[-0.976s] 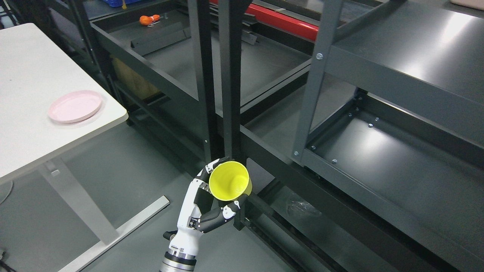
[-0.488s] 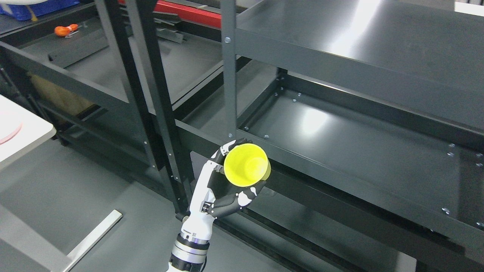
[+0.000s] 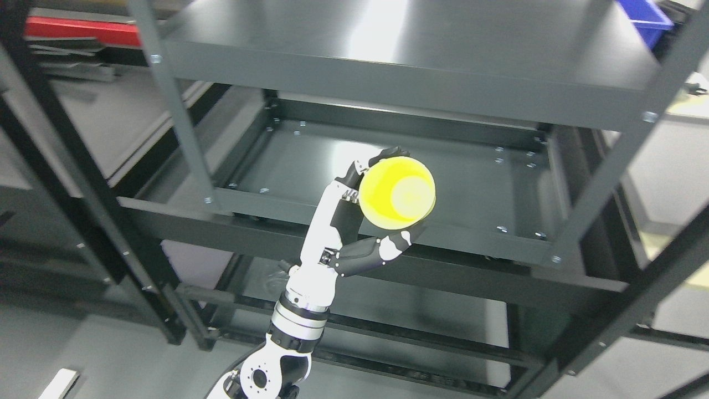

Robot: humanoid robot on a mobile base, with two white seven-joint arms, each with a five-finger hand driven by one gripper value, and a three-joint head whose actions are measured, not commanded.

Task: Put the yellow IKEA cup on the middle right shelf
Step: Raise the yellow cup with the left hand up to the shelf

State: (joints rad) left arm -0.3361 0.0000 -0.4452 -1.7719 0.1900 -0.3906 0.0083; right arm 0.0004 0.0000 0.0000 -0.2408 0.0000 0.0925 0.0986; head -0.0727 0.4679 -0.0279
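Observation:
My left hand (image 3: 382,195) is shut on the yellow cup (image 3: 396,192), whose open mouth faces the camera. Fingers (image 3: 388,153) wrap over its top and the thumb (image 3: 394,245) presses from below. The cup is held up in front of the middle shelf (image 3: 310,160) of the dark grey rack, overlapping the shelf's front rim (image 3: 249,202) right of centre. I cannot tell how far above the shelf floor it hangs. The right arm does not show.
The rack's top shelf (image 3: 388,44) overhangs the middle one. Upright posts stand at the left (image 3: 183,138) and right (image 3: 604,177). A lower shelf (image 3: 421,310) lies beneath. A black rack (image 3: 72,166) stands to the left, a blue bin (image 3: 645,14) at the top right.
The camera has swung right, so the table and pink plate have left the picture. My left hand has risen with the cup from below the shelf's front rim to in front of the middle shelf.

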